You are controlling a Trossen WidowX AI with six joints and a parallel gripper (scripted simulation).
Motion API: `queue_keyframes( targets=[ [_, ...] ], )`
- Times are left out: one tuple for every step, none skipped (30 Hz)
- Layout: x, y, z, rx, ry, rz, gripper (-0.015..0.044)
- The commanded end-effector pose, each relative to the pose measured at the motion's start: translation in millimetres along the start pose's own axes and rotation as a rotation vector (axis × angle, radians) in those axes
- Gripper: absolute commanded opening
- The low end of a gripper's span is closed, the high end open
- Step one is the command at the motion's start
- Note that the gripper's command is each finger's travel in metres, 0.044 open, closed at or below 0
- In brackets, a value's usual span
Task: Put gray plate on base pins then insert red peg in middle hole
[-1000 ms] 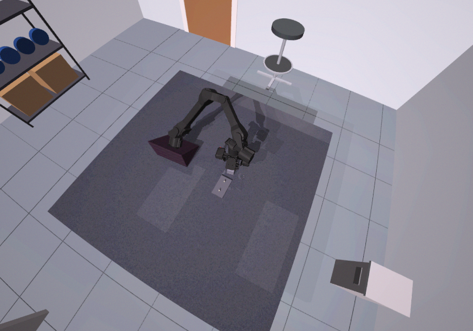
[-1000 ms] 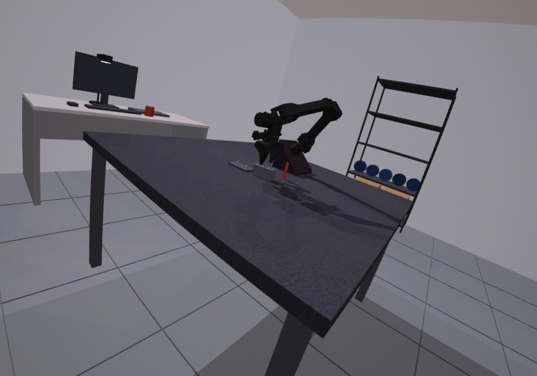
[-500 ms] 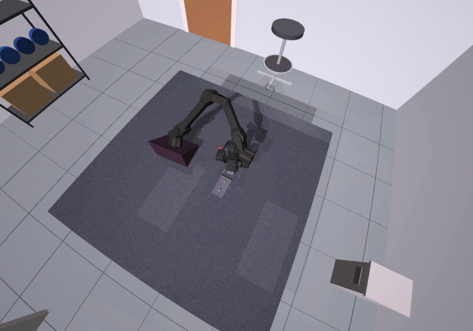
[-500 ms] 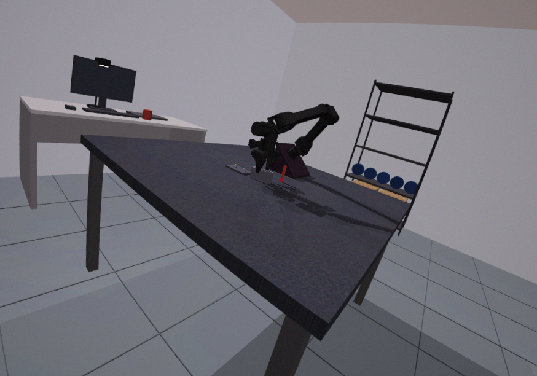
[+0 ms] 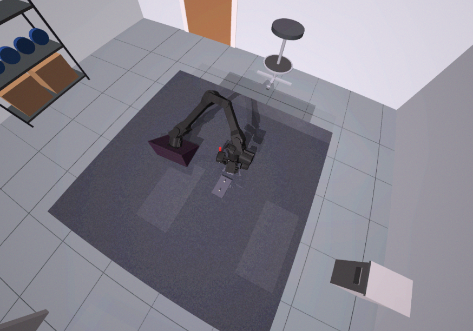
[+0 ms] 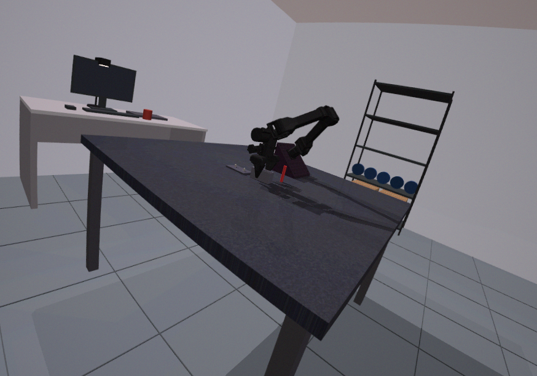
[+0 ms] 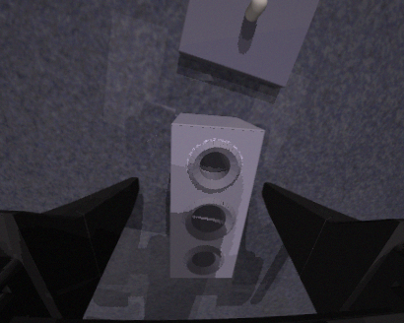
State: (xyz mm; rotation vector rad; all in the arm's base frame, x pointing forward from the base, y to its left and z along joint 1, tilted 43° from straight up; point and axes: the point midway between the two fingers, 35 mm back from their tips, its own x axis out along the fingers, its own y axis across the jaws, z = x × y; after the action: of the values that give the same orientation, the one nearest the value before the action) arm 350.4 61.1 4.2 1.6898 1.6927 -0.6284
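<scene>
- The jaws (image 5: 231,172) (image 6: 265,173) stand wide, released, astride the gray plate (image 6: 262,175) (image 7: 180,197).
- Ahead of them lies the pinned base (image 5: 218,192) (image 6: 234,169) (image 7: 234,44).
- Step in hand, seemingly: grasping the plate; next, close squarely.

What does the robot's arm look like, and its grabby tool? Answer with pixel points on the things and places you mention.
The arm is black all over, with long, straight links and chunky, rounded joints. Its tool (image 6: 263,173) (image 7: 202,185) is black too, with two wedge-shaped fingers that narrow toward the tips. I can't make out any markings.
</scene>
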Motion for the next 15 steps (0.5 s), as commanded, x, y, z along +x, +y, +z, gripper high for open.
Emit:
queue_keyframes(
  targets=[
    [7.8,-1.7,-0.8,0.008,0.006,-0.002,0.044],
    [9.0,-1.8,-0.9,0.008,0.006,-0.002,0.044],
    [9.8,-1.9,-0.9,0.008,0.007,-0.002,0.044],
    [10.0,-1.9,-1.0,0.008,0.007,-0.002,0.044],
    [10.0,-1.9,-1.0,0.008,0.007,-0.002,0.0414],
    [10.0,-1.9,-1.0,0.008,0.007,-0.002,0.0387],
    [10.0,-1.9,-1.0,0.008,0.007,-0.002,0.0361],
    [10.0,-1.9,-1.0,0.008,0.007,-0.002,0.0335],
    [10.0,-1.9,-1.0,0.008,0.007,-0.002,0.0309],
    [10.0,-1.9,-1.0,0.008,0.007,-0.002,0.0282],
    [10.0,-1.9,-1.0,0.008,0.007,-0.002,0.0256],
    [10.0,-1.9,-1.0,0.008,0.007,-0.002,0.023],
    [10.0,-1.9,-1.0,0.008,0.007,-0.002,0.0204],
    [10.0,-1.9,-1.0,0.008,0.007,-0.002,0.0177],
    [10.0,-1.9,-1.0,0.008,0.007,-0.002,0.0151]
  ],
)
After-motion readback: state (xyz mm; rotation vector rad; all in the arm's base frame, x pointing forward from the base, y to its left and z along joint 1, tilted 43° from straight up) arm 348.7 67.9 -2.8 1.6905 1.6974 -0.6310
